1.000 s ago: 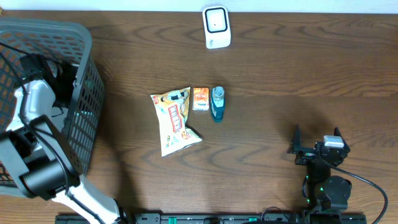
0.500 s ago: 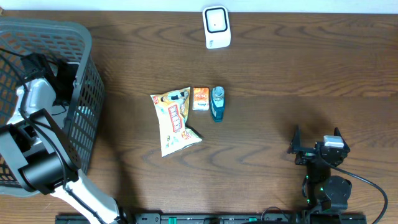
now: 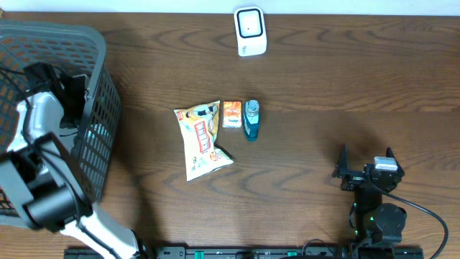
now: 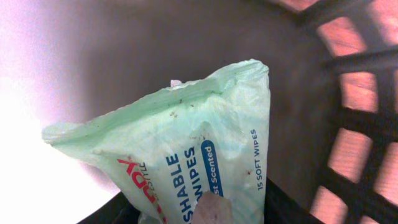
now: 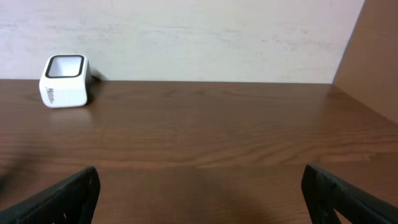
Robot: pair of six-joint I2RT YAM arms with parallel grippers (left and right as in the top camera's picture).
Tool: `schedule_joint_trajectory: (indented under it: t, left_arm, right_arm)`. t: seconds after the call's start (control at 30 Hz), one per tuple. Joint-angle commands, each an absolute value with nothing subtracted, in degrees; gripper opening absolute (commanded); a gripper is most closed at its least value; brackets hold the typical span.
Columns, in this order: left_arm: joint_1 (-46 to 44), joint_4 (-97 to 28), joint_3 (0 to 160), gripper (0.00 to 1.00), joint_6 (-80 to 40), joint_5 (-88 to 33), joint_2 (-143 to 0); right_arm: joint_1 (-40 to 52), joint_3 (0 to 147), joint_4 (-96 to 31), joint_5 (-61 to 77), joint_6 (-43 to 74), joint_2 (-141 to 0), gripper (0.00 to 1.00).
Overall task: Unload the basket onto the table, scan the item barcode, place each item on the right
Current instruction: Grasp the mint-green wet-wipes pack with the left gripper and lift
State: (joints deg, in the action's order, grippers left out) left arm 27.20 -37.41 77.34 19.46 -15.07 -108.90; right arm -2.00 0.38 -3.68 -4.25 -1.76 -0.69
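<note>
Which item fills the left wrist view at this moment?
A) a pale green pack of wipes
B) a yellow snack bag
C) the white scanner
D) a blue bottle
A: the pale green pack of wipes, printed "15 SOFT WIPES", fills the view, with the dark basket lattice beside it.

- Hiding the left gripper (image 3: 70, 90) behind the basket (image 3: 97, 122) mesh overhead, leaving its grip unclear.
- Cutting off the wipes pack (image 4: 186, 143) at the left wrist view's bottom edge, clipping its lettering.
- Blurring one fingertip (image 4: 212, 210) against that pack.
- Cropping the fingers (image 5: 62, 196) of the right gripper (image 5: 202, 202) at the bottom edge.
- Running the basket off the left edge.
</note>
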Motion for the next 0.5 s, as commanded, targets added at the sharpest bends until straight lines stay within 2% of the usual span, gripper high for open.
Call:
schedule_joint_trajectory:
  t: [0.0,0.2,0.33,0.47]
  left_arm:
    - [27.11,-37.67,77.87,0.49,15.97,-9.34,-97.25]
    - [27.46,-36.91,77.87,0.49,13.67,-3.25,-81.93]
    - [27.55,-33.23,77.87,0.49,1.61,-2.66,-72.95]
    - [27.49,-28.53,77.87,0.49,-11.18,-16.01,-66.17]
  right_arm:
    - [-1.41,0.32,-3.90,-3.95,-2.24,-0.38,0.99]
    - [-1.41,0.32,-3.88,-3.95,-2.24,-0.38,0.99]
    - [-1.41,0.32,-3.88,-3.95,-2.22,-0.38,0.99]
    - [-1.41,0.32,-3.88,-3.95,-2.24,-0.38,0.99]
